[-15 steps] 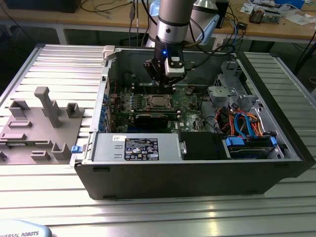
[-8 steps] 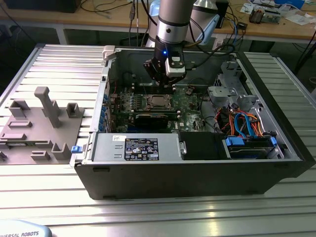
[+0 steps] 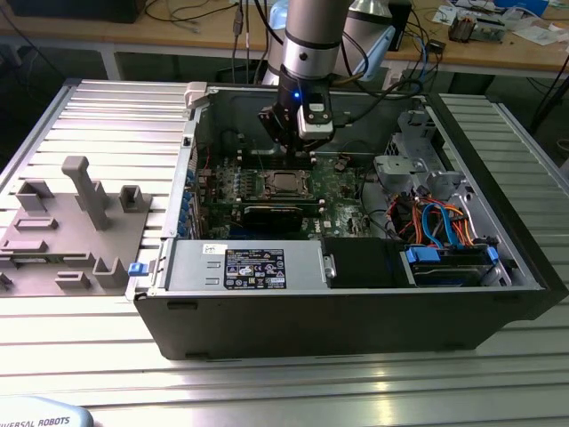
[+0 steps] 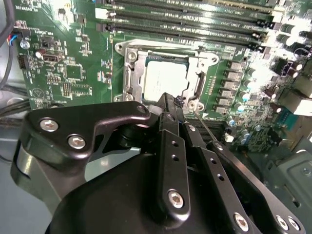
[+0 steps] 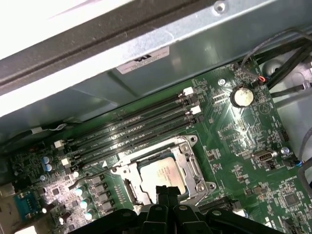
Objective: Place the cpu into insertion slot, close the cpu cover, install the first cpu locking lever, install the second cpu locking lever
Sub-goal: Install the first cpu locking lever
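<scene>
We see the gripper (image 4: pixel 176 105) low over the green board inside the open computer case (image 3: pixel 356 311), which sits on the bench. Its fingers (image 4: pixel 170 146) are pressed together, tips in the air above the cpu socket. The one cpu (image 5: pixel 163 174) already lies in the insertion slot (image 4: pixel 127 73), and the one cpu cover (image 5: pixel 191 161) looks folded down flat around it, so those two steps seem done. The levers appear to be the work in hand: we make out one at the socket's edge and a second (image 5: pixel 90 175) along another side, and cannot tell whether either is latched.
</scene>
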{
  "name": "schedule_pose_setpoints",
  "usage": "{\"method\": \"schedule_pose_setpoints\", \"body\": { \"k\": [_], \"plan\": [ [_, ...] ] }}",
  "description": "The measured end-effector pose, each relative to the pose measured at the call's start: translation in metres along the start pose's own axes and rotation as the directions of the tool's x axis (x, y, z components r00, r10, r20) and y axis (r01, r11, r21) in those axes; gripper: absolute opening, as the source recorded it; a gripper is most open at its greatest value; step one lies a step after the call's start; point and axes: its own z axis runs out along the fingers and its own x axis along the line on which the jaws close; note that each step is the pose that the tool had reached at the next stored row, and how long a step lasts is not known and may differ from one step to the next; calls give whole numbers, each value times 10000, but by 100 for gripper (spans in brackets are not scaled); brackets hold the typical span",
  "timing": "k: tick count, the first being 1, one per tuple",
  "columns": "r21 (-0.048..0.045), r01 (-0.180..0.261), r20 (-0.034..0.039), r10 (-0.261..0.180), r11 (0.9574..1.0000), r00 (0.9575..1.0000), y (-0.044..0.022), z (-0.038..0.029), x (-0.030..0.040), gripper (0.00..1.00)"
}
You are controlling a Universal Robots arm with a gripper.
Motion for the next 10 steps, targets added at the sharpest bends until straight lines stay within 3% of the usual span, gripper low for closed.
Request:
{"method": "schedule_pose_setpoints", "body": {
  "k": [10],
  "plan": [
    [-14, 176, -12, -176, 9998, 9998, 0, 0, 0, 11]
  ]
}}
